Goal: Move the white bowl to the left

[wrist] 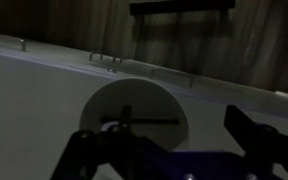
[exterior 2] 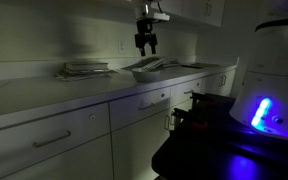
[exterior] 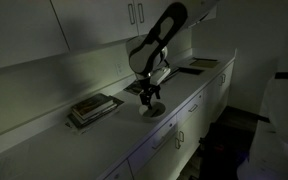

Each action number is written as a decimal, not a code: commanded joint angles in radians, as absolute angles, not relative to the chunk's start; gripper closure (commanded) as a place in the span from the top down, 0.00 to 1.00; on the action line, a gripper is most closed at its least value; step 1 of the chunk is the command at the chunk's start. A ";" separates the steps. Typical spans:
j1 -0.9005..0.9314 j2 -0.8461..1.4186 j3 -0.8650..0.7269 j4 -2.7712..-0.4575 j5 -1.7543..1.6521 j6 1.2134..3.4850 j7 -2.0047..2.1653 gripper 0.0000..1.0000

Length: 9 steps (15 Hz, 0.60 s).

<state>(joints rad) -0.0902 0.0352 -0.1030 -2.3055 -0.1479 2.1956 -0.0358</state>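
The room is dim. The white bowl point(exterior: 155, 110) sits on the countertop near its front edge. It is a small, round, shallow bowl. It also shows in an exterior view point(exterior 2: 150, 67) and as a pale round disc in the wrist view point(wrist: 134, 118). My gripper point(exterior: 149, 92) hangs just above the bowl, apart from it; from the side point(exterior 2: 145, 42) a clear gap shows below it. In the wrist view the gripper point(wrist: 166, 142) is open and empty, and the bowl lies below, nearer the left finger.
A stack of flat books point(exterior: 94, 107) lies on the counter beside the bowl, also seen in an exterior view point(exterior 2: 87, 68). Another flat item point(exterior: 199, 65) lies farther along the counter. Wall cabinets point(exterior: 134, 14) hang above. The counter's front edge point(exterior: 179, 110) is close to the bowl.
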 commanded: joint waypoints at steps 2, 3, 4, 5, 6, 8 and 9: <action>-0.066 0.187 -0.094 -2.210 -0.306 2.211 0.068 1.00; -0.059 0.211 -0.094 -2.200 -0.324 2.214 0.074 1.00; -0.054 0.232 -0.093 -2.193 -0.332 2.215 0.073 1.00; -0.048 0.246 -0.092 -2.188 -0.340 2.215 0.071 1.00; -0.042 0.258 -0.091 -2.188 -0.351 2.218 0.071 1.00; -0.030 0.275 -0.092 -2.192 -0.379 2.225 0.068 0.98; -0.024 0.280 -0.092 -2.194 -0.396 2.224 0.065 0.92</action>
